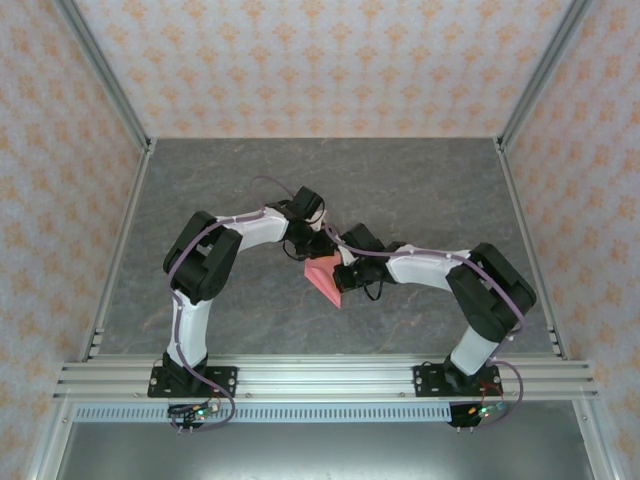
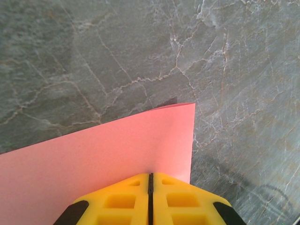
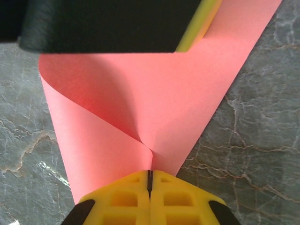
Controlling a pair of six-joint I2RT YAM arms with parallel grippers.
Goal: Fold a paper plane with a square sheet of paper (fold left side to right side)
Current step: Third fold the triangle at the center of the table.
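The square sheet of paper (image 1: 325, 277) is salmon-pink and lies partly curled under both grippers on the middle of the table. My left gripper (image 2: 150, 175) is shut on one edge of the sheet (image 2: 103, 150), near a corner. My right gripper (image 3: 149, 171) is shut on another part of the sheet (image 3: 140, 98), which bends over itself in a loose curl. In the top external view the left gripper (image 1: 315, 243) and the right gripper (image 1: 338, 268) stand close together over the paper. The left gripper's dark body and a yellow finger (image 3: 199, 26) sit at the top of the right wrist view.
The grey marbled table (image 1: 420, 190) runs out on all sides of the arms. Patterned walls with metal posts (image 1: 105, 80) enclose it. An aluminium rail (image 1: 320, 380) with both arm bases lies along the near edge.
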